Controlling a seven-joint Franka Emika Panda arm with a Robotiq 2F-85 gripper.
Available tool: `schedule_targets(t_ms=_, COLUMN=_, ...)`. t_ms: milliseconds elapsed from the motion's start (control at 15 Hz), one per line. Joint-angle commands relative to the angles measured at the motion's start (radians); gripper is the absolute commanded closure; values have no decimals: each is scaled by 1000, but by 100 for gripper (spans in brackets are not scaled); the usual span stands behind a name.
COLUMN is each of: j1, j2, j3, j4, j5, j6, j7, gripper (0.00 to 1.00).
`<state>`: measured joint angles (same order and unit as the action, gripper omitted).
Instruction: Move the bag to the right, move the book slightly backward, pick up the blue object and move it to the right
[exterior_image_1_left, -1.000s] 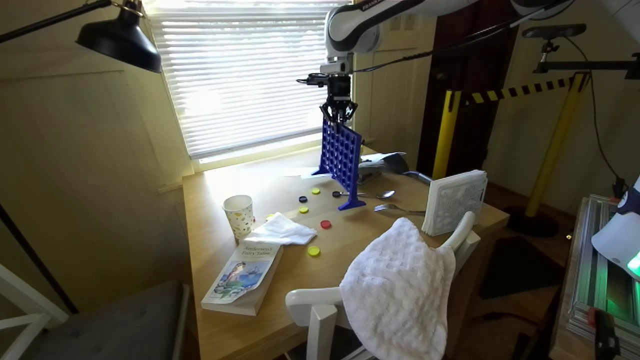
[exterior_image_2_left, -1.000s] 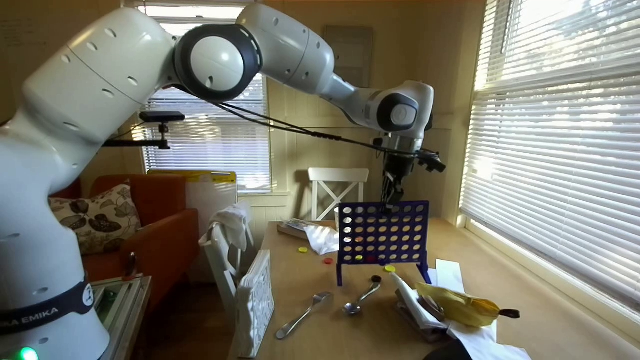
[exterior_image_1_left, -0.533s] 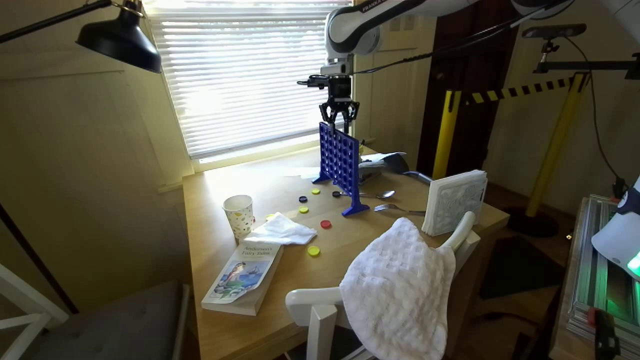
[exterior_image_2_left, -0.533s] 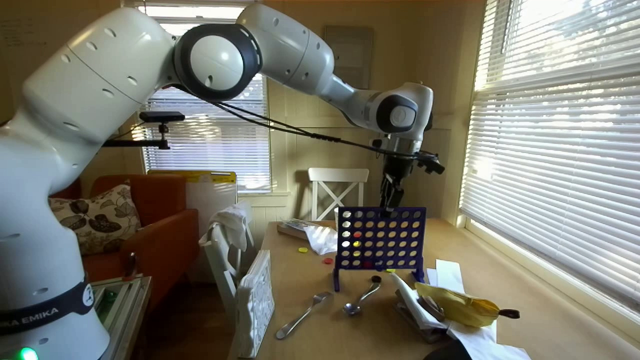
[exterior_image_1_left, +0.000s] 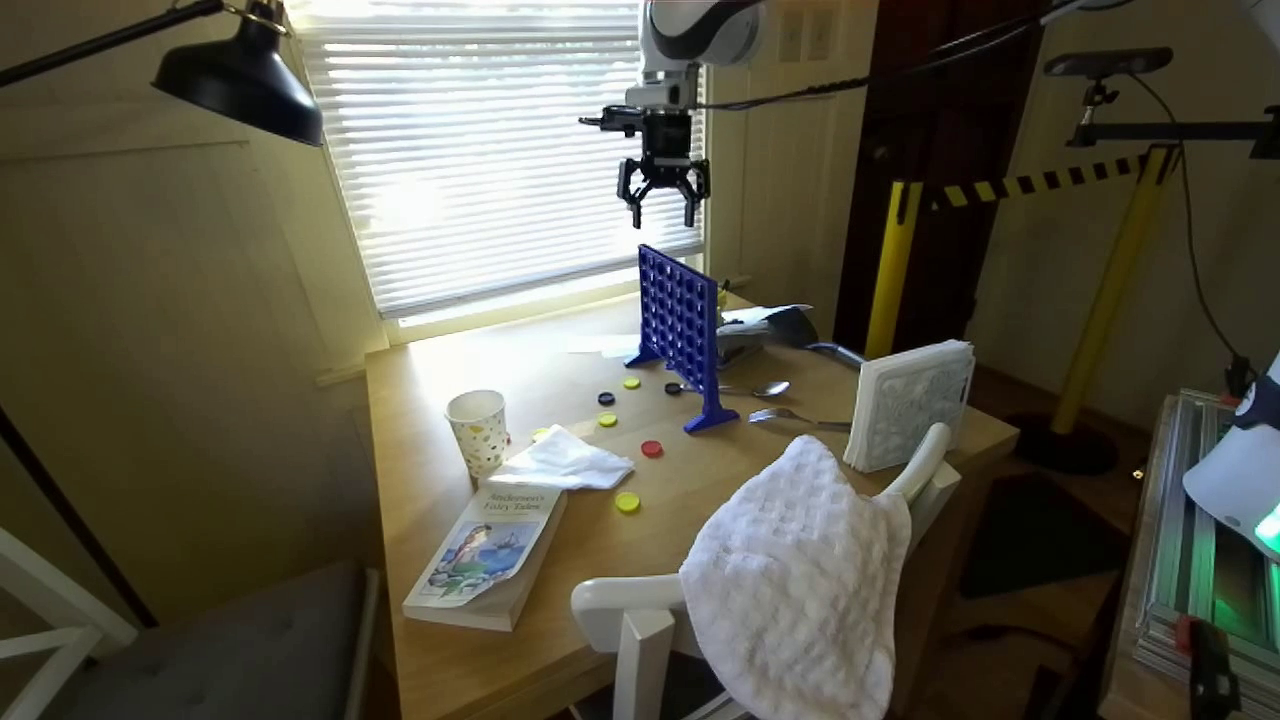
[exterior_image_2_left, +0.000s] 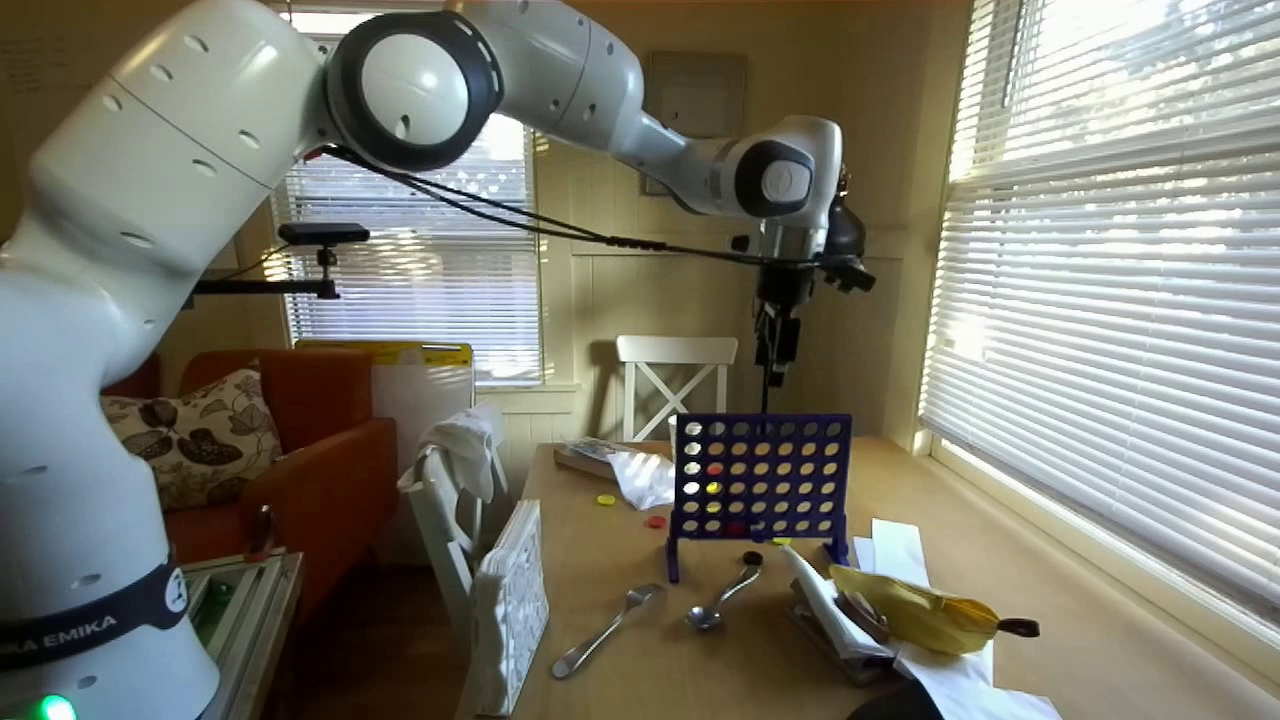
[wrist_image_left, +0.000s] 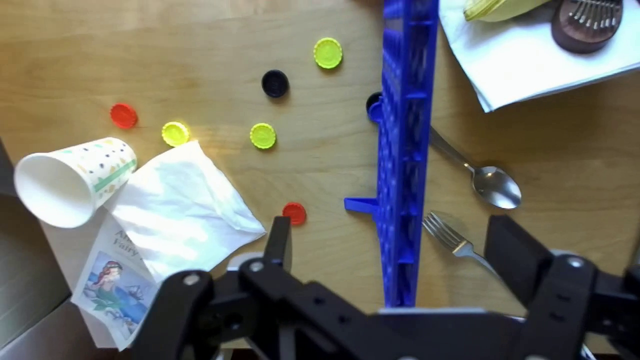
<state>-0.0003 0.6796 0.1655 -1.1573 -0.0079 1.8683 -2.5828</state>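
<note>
The blue object, a dark-blue grid frame (exterior_image_1_left: 680, 310) with rows of round holes, stands upright on its feet on the table. My gripper (exterior_image_1_left: 663, 220) hangs above its top edge, open and apart from it. In the wrist view the frame (wrist_image_left: 400, 150) runs between the spread fingers, below them, and nothing is held. The book, Andersen's Fairy Tales (exterior_image_1_left: 480, 555), lies flat at the table's near left corner in that exterior view. A yellow pouch (exterior_image_2_left: 930, 610), which looks like the bag, rests on papers beyond the frame; the wrist view shows only its tip (wrist_image_left: 500, 7).
A paper cup (exterior_image_1_left: 477, 430) and white napkin (exterior_image_1_left: 565, 462) are beside the book. Several coloured discs lie around the frame. A spoon (wrist_image_left: 495, 186) and fork (wrist_image_left: 452, 237) lie close to it. A white carved block (exterior_image_1_left: 910, 405) and a cloth-draped chair (exterior_image_1_left: 800, 570) stand at the table's edge.
The gripper was closed on the frame's top edge a second ago. The frame came down slightly and settled on the table; the fingers spread and the gripper rose clear above it.
</note>
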Motion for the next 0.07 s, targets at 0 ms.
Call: schedule_targets(t_ms=0, j1=21, j2=-22, j3=-8, j4=4, j5=1, j6=1, j7=21, gripper=0)
